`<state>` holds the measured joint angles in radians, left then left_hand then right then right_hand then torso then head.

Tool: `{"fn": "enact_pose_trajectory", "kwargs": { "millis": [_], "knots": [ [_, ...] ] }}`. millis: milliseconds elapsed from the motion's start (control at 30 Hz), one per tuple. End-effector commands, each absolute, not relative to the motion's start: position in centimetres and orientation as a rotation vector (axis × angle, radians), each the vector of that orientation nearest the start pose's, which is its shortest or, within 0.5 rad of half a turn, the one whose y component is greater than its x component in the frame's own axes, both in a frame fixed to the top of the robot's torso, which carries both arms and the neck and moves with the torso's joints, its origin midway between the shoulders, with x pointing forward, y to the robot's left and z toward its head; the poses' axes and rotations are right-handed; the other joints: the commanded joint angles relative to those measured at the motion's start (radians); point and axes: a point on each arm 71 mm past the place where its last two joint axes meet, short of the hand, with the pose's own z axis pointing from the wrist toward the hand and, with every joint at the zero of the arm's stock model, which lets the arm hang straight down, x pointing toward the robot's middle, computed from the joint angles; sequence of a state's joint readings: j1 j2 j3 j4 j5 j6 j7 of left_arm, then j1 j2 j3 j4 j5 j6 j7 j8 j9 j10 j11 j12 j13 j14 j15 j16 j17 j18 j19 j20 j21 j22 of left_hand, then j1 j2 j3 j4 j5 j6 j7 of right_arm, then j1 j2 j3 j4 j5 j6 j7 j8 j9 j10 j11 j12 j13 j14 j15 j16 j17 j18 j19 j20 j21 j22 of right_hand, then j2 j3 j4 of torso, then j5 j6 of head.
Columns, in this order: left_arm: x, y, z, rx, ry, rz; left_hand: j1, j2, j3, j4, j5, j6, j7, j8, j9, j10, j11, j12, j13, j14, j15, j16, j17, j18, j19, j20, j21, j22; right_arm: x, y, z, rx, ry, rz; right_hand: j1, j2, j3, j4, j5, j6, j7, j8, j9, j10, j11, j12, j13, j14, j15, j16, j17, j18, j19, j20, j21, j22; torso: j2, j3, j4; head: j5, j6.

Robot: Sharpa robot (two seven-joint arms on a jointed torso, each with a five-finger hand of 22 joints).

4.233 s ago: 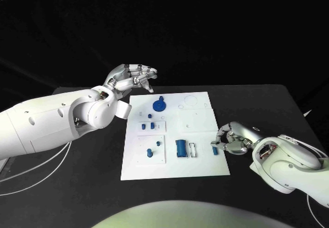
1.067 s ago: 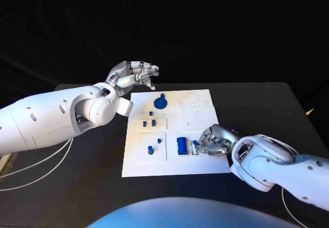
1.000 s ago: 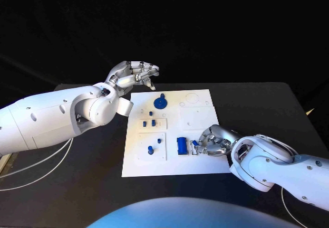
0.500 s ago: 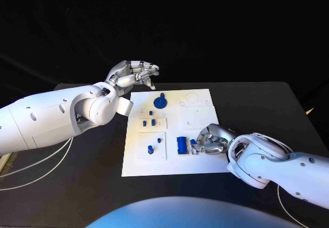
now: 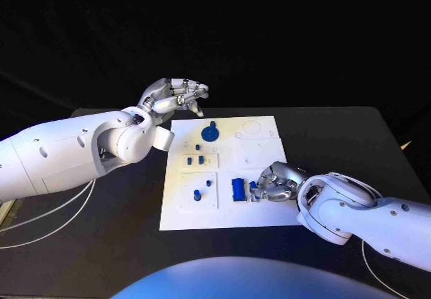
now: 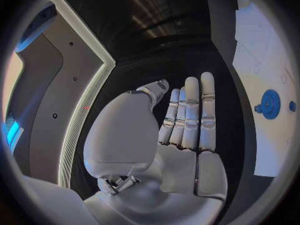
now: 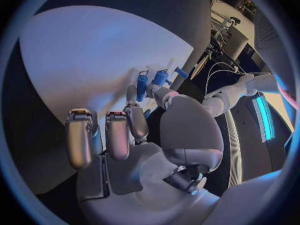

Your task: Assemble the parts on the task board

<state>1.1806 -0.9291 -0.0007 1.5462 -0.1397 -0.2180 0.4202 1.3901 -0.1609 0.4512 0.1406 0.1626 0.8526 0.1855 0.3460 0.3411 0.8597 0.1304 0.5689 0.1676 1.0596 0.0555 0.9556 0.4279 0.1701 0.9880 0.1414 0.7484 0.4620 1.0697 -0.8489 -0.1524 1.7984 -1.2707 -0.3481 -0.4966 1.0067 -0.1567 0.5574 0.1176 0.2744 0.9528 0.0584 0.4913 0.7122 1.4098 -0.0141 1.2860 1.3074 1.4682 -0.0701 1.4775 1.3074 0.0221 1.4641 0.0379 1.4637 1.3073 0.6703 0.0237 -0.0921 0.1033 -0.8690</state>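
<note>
Head view: the white task board (image 5: 225, 215) lay in the middle of the black surface (image 5: 350, 134), long axis running away from the robot. The right robot hand (image 5: 276, 182) sat low over the board's right half, fingers curled in beside the blue rectangular block (image 5: 238, 190). A small blue part (image 5: 255, 186) showed at its fingertips; whether it was actually pinched or only touched could not be told. The right wrist view showed the fingers (image 7: 119, 135) bent toward the board with several blue pegs (image 7: 153, 80) standing just beyond them.

The left robot hand (image 5: 175, 96) hung above the board's far left corner, well apart from the parts. In the left wrist view its fingers (image 6: 190, 112) lay straight and side by side, holding nothing.

The rectangular block lay flat, long axis along the board's length. The blue disc (image 5: 209, 134) with its knob sat near the far edge. Short pegs (image 5: 195, 199) stood upright in the left-hand plates.

Handling judgement: the parts looked like small rigid plastic, light, smooth and likely slippery, not fragile. A fingertip pinch across the short sides seemed the best hold for the block, and across the shaft for a peg, keeping it upright.
</note>
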Motion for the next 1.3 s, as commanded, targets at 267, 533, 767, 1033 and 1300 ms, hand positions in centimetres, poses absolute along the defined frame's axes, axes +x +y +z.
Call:
{"fn": "enact_pose_trajectory", "kwargs": {
  "millis": [267, 533, 767, 1033, 1300],
  "knots": [
    [48.23, 23.65, -16.50, -0.940, 1.426, -1.603, -0.004, 0.004, -0.001, -0.007, 0.002, -0.006, 0.002, 0.005, 0.001, -0.007, -0.003, 0.005, -0.001, -0.008, -0.001, 0.005, 0.001, 0.013, -0.001, 0.006, -0.004, 0.001, 38.00, -14.90, -26.92, 0.117, 2.110, 0.603, -0.013, 0.003, -0.002, 0.008, -0.007, 0.000, 0.006, -0.004, -0.001, 0.005, 0.004, 0.003, 0.047, 0.067, -0.005, -0.001, 0.083, 0.000, 0.075, -0.006, -0.003, 0.234, 0.000, 0.0008, -0.0005, 0.002, -0.002],
    [48.25, 23.66, -16.51, -0.941, 1.427, -1.603, -0.006, 0.004, -0.001, -0.006, 0.002, -0.007, 0.002, 0.005, 0.001, -0.008, -0.002, 0.005, -0.001, -0.008, -0.001, 0.005, 0.001, 0.012, -0.001, 0.006, -0.004, 0.001, 37.73, -14.68, -26.76, 0.113, 2.101, 0.621, -0.018, 0.004, -0.006, 0.015, -0.010, 0.002, 0.005, -0.003, -0.001, 0.007, 0.004, 0.007, 0.050, 0.067, -0.005, -0.001, 0.083, 0.000, 0.075, -0.006, -0.003, 0.234, 0.000, 0.0015, -0.0007, 0.004, -0.004],
    [48.26, 23.67, -16.52, -0.941, 1.427, -1.602, -0.006, 0.004, -0.001, -0.006, 0.002, -0.007, 0.002, 0.005, 0.001, -0.008, -0.002, 0.005, -0.001, -0.008, -0.001, 0.005, 0.001, 0.012, -0.001, 0.006, -0.004, 0.001, 37.56, -14.71, -26.61, 0.117, 2.087, 0.630, -0.021, 0.009, -0.008, 0.020, -0.010, 0.005, 0.004, -0.002, -0.001, 0.009, 0.003, 0.010, 0.052, 0.067, -0.005, -0.001, 0.083, 0.000, 0.075, -0.006, -0.002, 0.234, 0.000, 0.0018, -0.0010, 0.005, -0.004],
    [48.27, 23.70, -16.54, -0.942, 1.429, -1.601, -0.007, 0.004, -0.001, -0.005, 0.002, -0.008, 0.003, 0.005, 0.001, -0.008, -0.002, 0.005, -0.002, -0.008, 0.000, 0.005, 0.002, 0.012, -0.001, 0.006, -0.004, 0.001, 37.50, -14.93, -26.43, 0.118, 2.068, 0.633, -0.066, 0.000, -0.039, 0.067, -0.033, 0.007, 0.006, -0.004, -0.004, 0.008, 0.005, 0.008, 0.051, 0.067, -0.004, -0.002, 0.082, 0.000, 0.075, -0.006, -0.004, 0.234, 0.000, 0.0014, -0.0007, 0.006, -0.004],
    [48.28, 23.68, -16.55, -0.943, 1.430, -1.600, -0.008, 0.004, -0.002, -0.005, 0.002, -0.008, 0.003, 0.005, 0.001, -0.009, -0.002, 0.005, -0.002, -0.008, 0.000, 0.005, 0.002, 0.012, -0.001, 0.006, -0.004, 0.001, 37.58, -15.01, -26.33, 0.121, 2.050, 0.639, -0.127, -0.028, -0.140, 0.162, -0.035, 0.008, 0.002, -0.002, -0.002, 0.005, 0.002, 0.002, 0.050, 0.066, -0.007, -0.004, 0.079, 0.001, 0.073, -0.007, -0.010, 0.232, 0.000, 0.0009, -0.0005, 0.005, -0.004]
  ]
}}
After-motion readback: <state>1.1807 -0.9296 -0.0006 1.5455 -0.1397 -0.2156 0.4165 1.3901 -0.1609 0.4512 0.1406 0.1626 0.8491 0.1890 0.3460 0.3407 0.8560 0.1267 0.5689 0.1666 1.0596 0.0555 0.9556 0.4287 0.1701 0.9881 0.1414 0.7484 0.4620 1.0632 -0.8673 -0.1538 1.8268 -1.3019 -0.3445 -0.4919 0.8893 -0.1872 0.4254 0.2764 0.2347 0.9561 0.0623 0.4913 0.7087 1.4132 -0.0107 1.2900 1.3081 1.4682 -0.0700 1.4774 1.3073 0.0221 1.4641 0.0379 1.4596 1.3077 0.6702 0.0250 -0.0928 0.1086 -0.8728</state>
